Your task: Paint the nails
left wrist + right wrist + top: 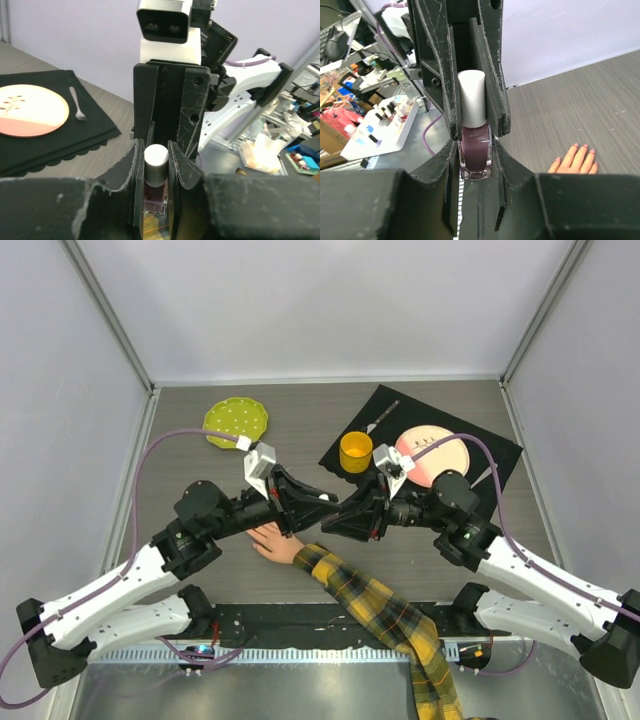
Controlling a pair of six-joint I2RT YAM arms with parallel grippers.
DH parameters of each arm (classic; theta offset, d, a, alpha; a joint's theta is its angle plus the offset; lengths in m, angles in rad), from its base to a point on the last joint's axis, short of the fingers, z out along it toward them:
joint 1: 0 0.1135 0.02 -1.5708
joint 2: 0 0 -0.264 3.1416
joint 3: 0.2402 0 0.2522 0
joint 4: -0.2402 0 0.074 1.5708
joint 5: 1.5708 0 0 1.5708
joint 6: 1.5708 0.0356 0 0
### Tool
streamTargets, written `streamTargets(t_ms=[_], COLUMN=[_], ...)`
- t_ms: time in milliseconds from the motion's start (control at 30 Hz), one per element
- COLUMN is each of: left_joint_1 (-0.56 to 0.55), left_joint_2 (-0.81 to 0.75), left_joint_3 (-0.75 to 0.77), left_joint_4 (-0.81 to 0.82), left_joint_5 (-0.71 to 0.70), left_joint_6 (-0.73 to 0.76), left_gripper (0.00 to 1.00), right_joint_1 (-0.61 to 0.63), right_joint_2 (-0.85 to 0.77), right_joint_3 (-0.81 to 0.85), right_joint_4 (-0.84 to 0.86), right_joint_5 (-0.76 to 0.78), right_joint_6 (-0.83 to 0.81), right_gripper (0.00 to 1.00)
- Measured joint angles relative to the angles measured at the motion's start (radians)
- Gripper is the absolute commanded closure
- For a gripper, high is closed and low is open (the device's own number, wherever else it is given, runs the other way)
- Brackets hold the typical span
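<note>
Nails (575,146) sit at the tips of the mannequin hand (572,162), low and right in your right wrist view, well apart from both tools. Start at the left gripper (156,156): its 2 fingers (134,172) stand narrow, pressed on either side of the white cap (156,159) of the polish bottle (475,156), with no gap that you can see. The right gripper (475,150) meets it head-on and is clamped on the bottle's dark purple glass body, so each arm has 1 end of the same bottle. The bottle's long axis stands upright, across the line from gripper to gripper; in the top view it is seen end-on near the middle of the frame, cap end toward the camera. Judge the step as uncapping: the left side would twist and draw the cap off along that axis while the right side holds the glass fixed. From the joined grippers the hand lies down and to the left in the top view, partly under the left arm (215,512). Its long axis runs from the plaid sleeve (385,608) at lower right to fingertips pointing left. Your left arm is the nearer of the 2 to those fingertips, which would suit it carrying the brush. Farther out, a yellow cup (356,451) and a pink plate (435,455) rest on a black mat (490,455) at upper right, and a green plate (236,421) lies at upper left.
</note>
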Motion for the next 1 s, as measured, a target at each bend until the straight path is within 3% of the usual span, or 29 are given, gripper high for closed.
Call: streamTargets(t_ms=[200, 467, 567, 667, 767, 800, 1000], left_joint_1=[-0.003, -0.109, -0.122, -0.124, -0.127, -0.127, -0.111], left_joint_2=[0.039, 0.306, 0.409, 0.420, 0.389, 0.381, 0.243], left_joint_3=[0.090, 0.392, 0.465, 0.470, 0.445, 0.438, 0.343], left_joint_4=[-0.155, -0.531, -0.607, -0.619, -0.591, -0.584, -0.552], left_joint_5=[-0.151, -0.772, -0.884, -0.889, -0.887, -0.880, -0.759], left_joint_6=[0.031, 0.021, -0.008, -0.037, -0.022, -0.018, 0.039], left_gripper=[1.00, 1.00, 1.00, 1.00, 0.59, 0.37, 0.13], right_joint_1=[0.016, 0.274, 0.288, 0.288, 0.276, 0.269, 0.152], right_joint_2=[0.005, 0.152, 0.200, 0.199, 0.181, 0.171, 0.060], right_joint_3=[0.020, 0.108, 0.110, 0.102, 0.098, 0.088, 0.008], right_joint_4=[-0.062, -0.162, -0.166, -0.170, -0.167, -0.160, -0.171], right_joint_5=[0.151, 1.019, 1.152, 1.172, 1.138, 1.112, 0.971], right_joint_6=[-0.055, -0.222, -0.266, -0.293, -0.304, -0.305, -0.293], right_gripper=[0.99, 0.99, 0.99, 0.99, 0.99, 0.99, 0.99])
